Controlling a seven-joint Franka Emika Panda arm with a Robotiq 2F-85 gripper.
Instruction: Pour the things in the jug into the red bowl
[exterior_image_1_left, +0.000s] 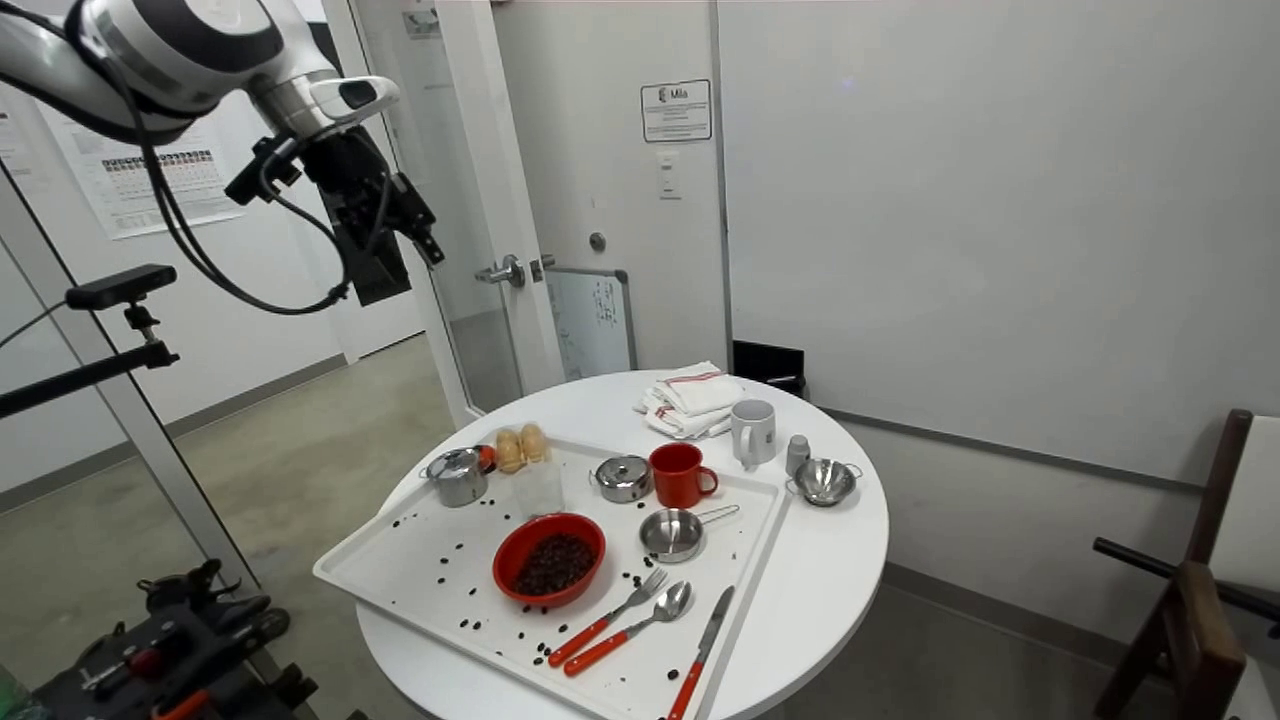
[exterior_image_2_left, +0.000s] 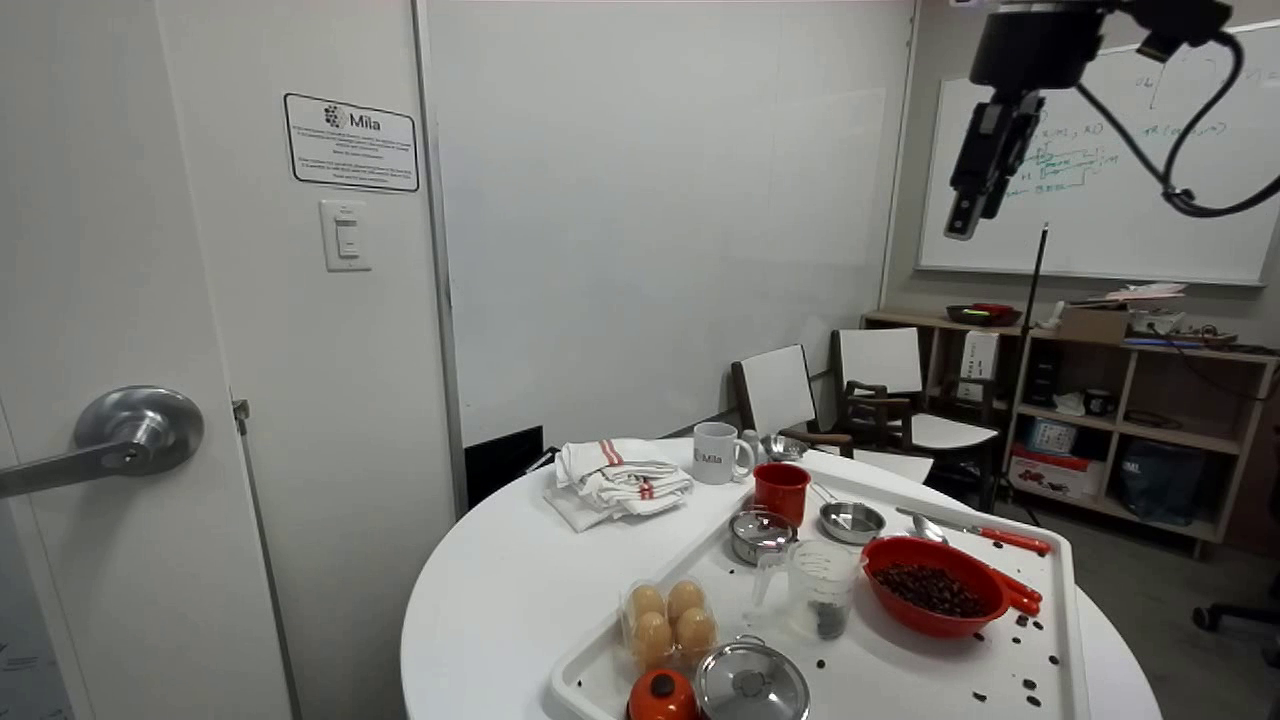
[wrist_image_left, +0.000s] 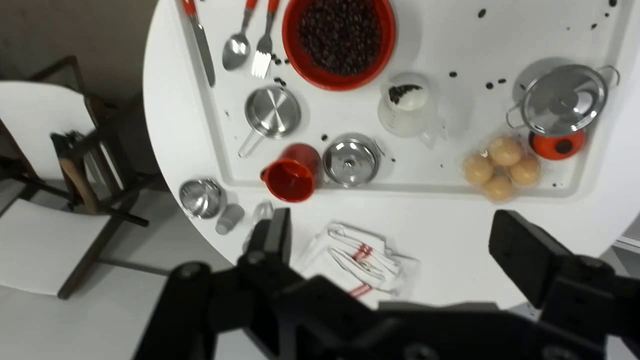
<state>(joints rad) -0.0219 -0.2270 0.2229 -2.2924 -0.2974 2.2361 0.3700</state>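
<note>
The jug is a small translucent measuring jug with a handle (exterior_image_1_left: 538, 490), upright on the tray; it shows in both exterior views (exterior_image_2_left: 815, 575). In the wrist view the jug (wrist_image_left: 402, 120) has a few dark beans at its bottom. The red bowl (exterior_image_1_left: 510, 565) stands right beside it and holds a large heap of dark beans; it also shows in an exterior view (exterior_image_2_left: 930, 624) and the wrist view (wrist_image_left: 327, 82). My gripper (exterior_image_1_left: 425, 248) is high above and away from the table. In the wrist view my gripper (wrist_image_left: 392, 225) is wide open, with nothing between its fingers.
The white tray (exterior_image_1_left: 400, 560) carries scattered beans, a red cup (exterior_image_1_left: 680, 475), steel pans (exterior_image_1_left: 672, 535), a lidded pot (exterior_image_1_left: 458, 477), eggs (exterior_image_2_left: 670, 620) and red-handled cutlery (exterior_image_1_left: 610, 630). A folded towel (exterior_image_1_left: 692, 400) and grey mug (exterior_image_1_left: 753, 430) stand behind the tray.
</note>
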